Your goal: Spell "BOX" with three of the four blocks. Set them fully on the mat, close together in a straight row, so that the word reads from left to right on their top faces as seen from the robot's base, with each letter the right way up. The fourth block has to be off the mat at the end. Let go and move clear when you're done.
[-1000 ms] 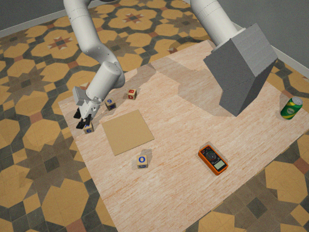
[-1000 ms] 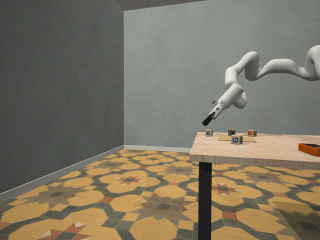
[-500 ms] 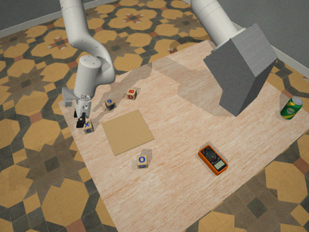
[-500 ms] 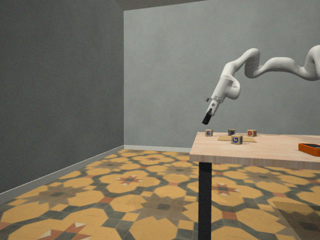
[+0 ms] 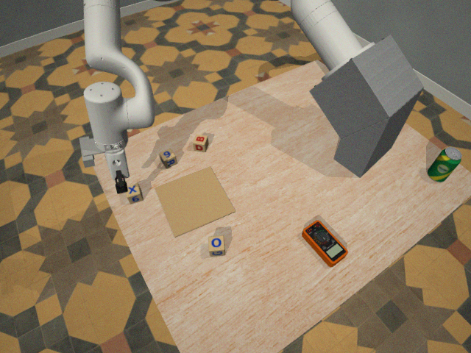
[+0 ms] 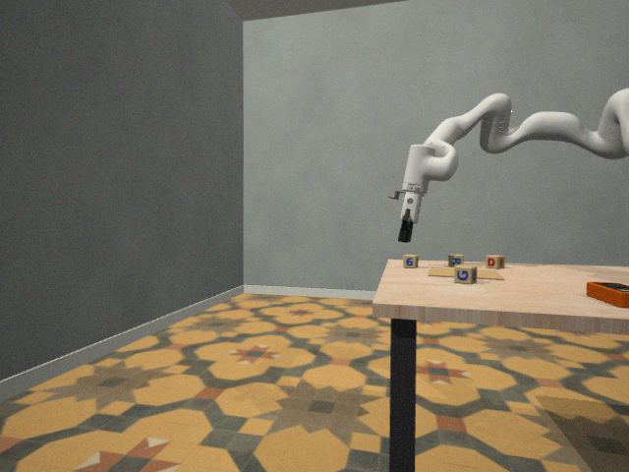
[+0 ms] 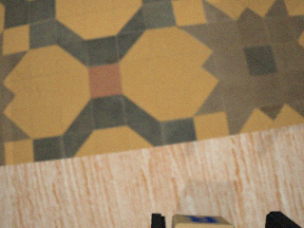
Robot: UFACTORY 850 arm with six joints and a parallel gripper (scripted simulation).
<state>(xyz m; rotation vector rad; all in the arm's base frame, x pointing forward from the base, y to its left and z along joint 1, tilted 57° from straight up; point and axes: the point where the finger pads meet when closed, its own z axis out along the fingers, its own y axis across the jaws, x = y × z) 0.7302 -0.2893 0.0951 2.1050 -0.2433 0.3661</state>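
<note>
White tubular arm (image 5: 114,68) (rounded joints), black-tipped end effector (image 5: 121,185).

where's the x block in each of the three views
Top: the X block sits left of the mat, just right of the gripper.
Exterior: leftmost block, side face showing 6, below the gripper.
Wrist: bottom edge, centre, mostly cut off.
Shared landmark: the table's edge beside the block.

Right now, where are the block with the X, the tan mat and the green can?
X block (image 5: 133,190), top view, its top face.
Tan mat (image 5: 193,201), top view, its middle.
Green can (image 5: 443,166), top view, its side.
</note>
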